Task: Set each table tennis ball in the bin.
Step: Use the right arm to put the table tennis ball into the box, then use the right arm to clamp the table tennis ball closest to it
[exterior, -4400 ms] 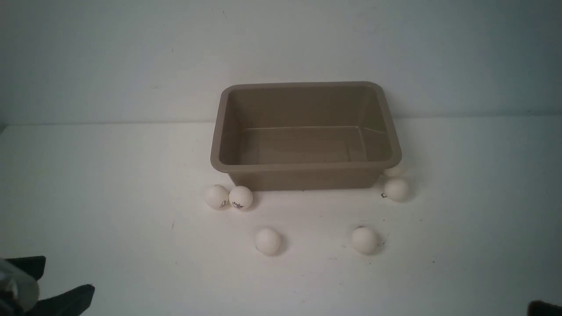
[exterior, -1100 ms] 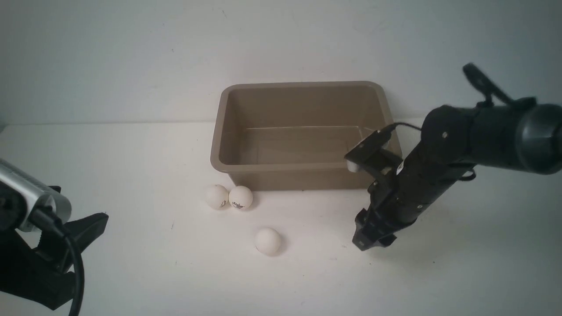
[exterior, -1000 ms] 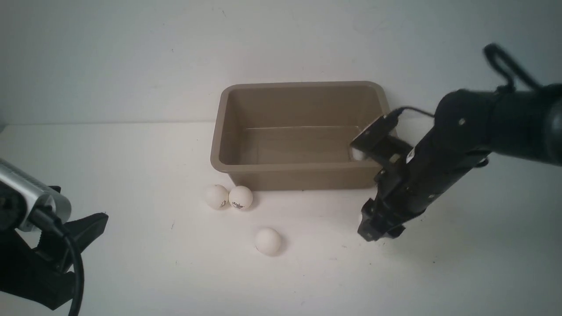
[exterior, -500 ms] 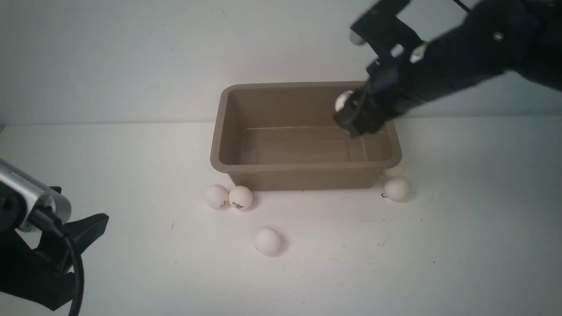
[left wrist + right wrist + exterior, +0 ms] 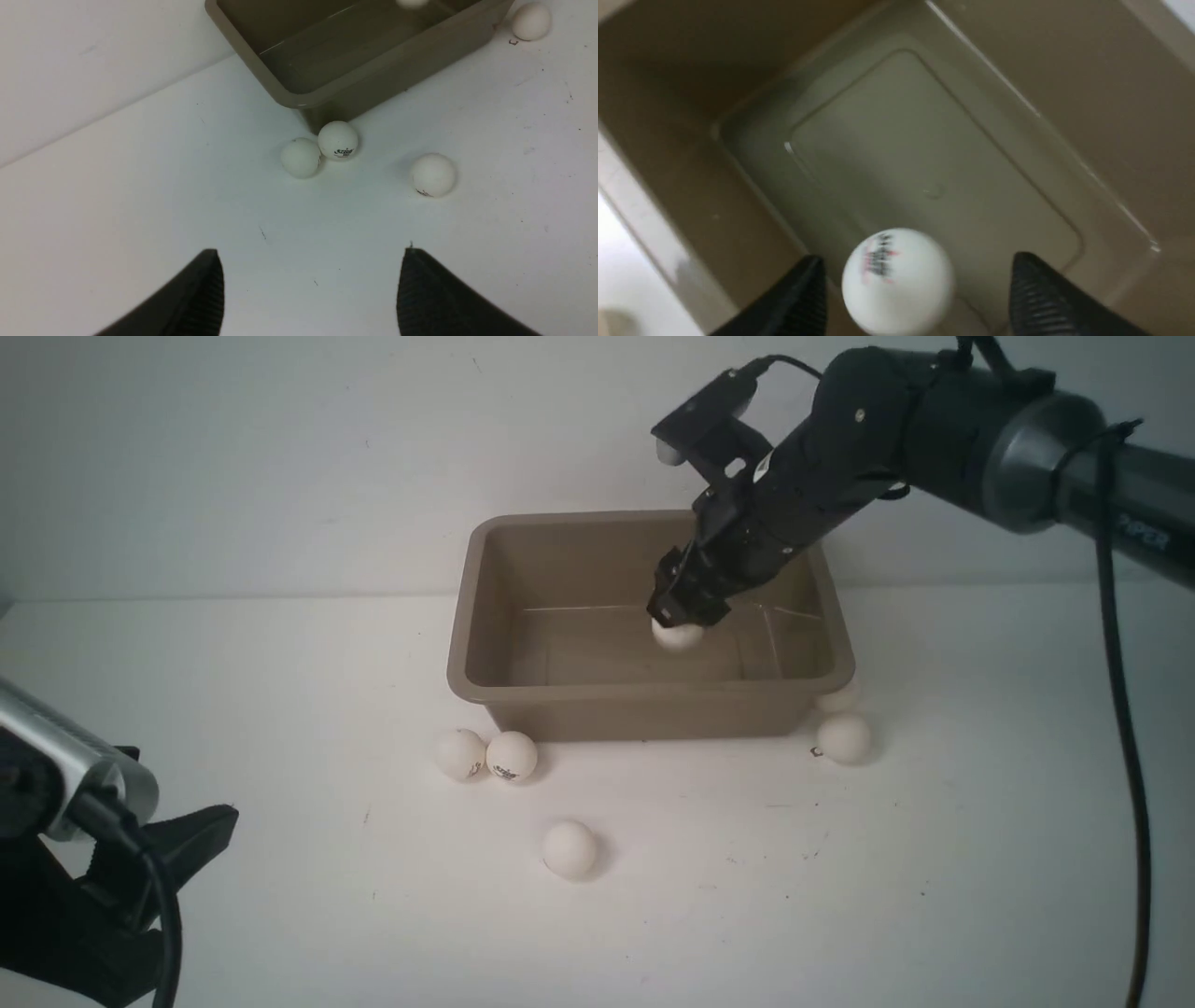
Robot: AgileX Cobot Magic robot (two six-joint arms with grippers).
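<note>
Ball (image 5: 677, 636) under parted right pincer (image 5: 684, 609), inside bin (image 5: 644, 692) rim

The white table (image 5: 233, 709) is matte, with a few small dark specks. The taupe-brown bin (image 5: 644, 714) stands on it toward the far edge. Two table tennis balls lie touching each other by the bin's front left corner: the pair's left ball (image 5: 460, 753) and the pair's right ball (image 5: 512, 756). A lone ball (image 5: 569, 848) lies apart, nearer the robot. By the front right corner lies the corner ball (image 5: 844, 738), and just behind it a half-hidden ball (image 5: 838, 698) sits under the rim.
</note>
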